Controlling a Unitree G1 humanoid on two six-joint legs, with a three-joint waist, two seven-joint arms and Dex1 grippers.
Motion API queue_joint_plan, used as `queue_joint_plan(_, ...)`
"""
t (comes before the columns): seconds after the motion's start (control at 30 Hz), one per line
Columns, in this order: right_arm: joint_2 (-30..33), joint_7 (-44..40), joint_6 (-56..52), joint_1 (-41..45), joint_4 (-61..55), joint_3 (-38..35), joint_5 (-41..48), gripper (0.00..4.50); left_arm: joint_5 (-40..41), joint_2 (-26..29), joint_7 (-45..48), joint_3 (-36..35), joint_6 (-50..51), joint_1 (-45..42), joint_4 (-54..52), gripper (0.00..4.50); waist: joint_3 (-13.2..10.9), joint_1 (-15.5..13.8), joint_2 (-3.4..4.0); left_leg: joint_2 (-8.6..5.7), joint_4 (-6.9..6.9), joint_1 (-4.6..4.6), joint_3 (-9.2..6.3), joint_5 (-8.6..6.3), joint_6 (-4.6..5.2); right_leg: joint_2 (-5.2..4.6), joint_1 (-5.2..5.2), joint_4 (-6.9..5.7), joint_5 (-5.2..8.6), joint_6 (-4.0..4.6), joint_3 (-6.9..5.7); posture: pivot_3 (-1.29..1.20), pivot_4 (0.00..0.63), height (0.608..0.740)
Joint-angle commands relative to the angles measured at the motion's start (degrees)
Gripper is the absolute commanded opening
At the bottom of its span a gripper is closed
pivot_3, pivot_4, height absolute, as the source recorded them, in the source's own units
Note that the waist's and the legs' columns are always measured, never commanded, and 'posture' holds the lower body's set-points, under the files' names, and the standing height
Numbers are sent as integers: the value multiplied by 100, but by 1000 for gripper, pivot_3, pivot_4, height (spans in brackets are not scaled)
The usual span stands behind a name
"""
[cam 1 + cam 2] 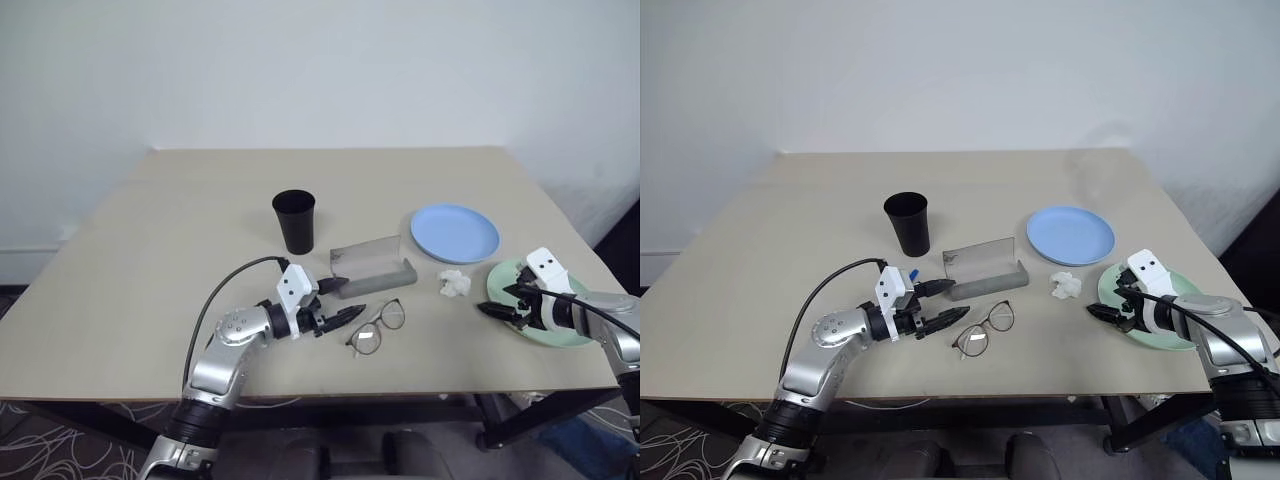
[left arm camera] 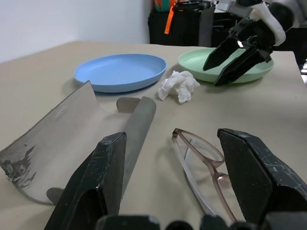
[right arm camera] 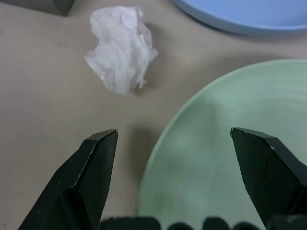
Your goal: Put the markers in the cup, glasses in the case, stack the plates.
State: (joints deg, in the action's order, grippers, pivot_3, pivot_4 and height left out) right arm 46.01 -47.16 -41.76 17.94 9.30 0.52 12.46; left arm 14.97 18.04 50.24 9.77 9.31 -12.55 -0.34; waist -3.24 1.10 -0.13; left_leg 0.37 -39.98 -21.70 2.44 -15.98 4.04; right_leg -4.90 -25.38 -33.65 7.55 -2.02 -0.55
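Mint plate [image 3: 230, 143] rim lying between spread right claw [image 3: 175, 143]; left claw [image 2: 170, 163] spread, straddling glasses [image 2: 201, 167] beside case [image 2: 72, 143].

light: bright, even | shadows: soft | blur: wrist foregrounds slightly soft

No words, labels, brand marks or numbers can be read anywhere. The plain black tapered cup [image 1: 294, 221], the flat grey hinged case [image 1: 372, 268], the round light blue plate [image 1: 454, 233] and the round mint green plate [image 2: 225, 65] all bear blank surfaces. The white block on the left wrist [image 1: 293, 287] has two dark dots, perhaps screw holes rather than signs.
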Motion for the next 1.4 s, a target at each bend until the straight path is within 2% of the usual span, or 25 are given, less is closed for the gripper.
queue_joint_plan(0.03,103,116,-171,220,-81,35,-155,4092,61,-34,-7,-30,-88,-181,-102,3186,0,-1,0,0,0,0,-1,0,0,0,0,0,0,0,0,0,0,733)
queue_joint_plan(0.13,146,152,-305,257,-117,139,-276,3557,55,-49,-11,-27,-102,-182,-91,3236,0,-1,0,-1,0,-1,-1,0,0,0,0,1,0,0,0,0,0,733)
queue_joint_plan(0.37,206,181,-617,251,-369,222,-371,1180,37,-89,-23,-12,-115,-183,-78,3236,0,1,-3,-2,0,-2,-1,-1,2,0,1,1,0,0,-1,0,0,733)
queue_joint_plan(0.5,207,237,-675,277,-431,205,-422,62,28,-108,-19,-18,-135,-200,-50,3236,0,27,-19,11,-4,3,15,-10,-15,-1,3,13,0,0,-1,0,0,733)
queue_joint_plan(0.67,210,588,-463,459,-140,265,-738,26,15,-123,-22,-28,-168,-215,-16,3236,5,27,-31,40,-9,1,27,-12,-19,-1,7,59,0,-1,-34,0,0,733)
queue_joint_plan(0.77,164,1008,-107,733,457,289,-1039,26,-1,-131,-30,-20,-186,-226,11,3236,5,22,-30,41,-9,-5,37,-12,-19,-6,7,78,0,-1,-36,0,0,733)
queue_joint_plan(1.07,-91,1474,1598,1544,1720,326,-1463,26,-20,-153,-36,-7,-234,-279,90,3236,6,30,-23,22,-2,-16,42,-13,15,-4,-9,70,-17,17,-18,0,0,733)
queue_joint_plan(1.2,-248,1236,2908,1998,2196,404,-1501,26,-27,-154,-34,-21,-265,-315,152,3236,7,31,-22,-3,17,-12,27,-27,17,10,-9,69,-33,21,-18,0,0,733)
queue_joint_plan(1.4,-657,150,3918,2685,3041,540,-1316,26,-81,-192,-161,-76,-363,-413,291,3236,8,25,-21,-18,40,-6,21,-28,16,14,-4,70,-33,22,-22,0,0,733)
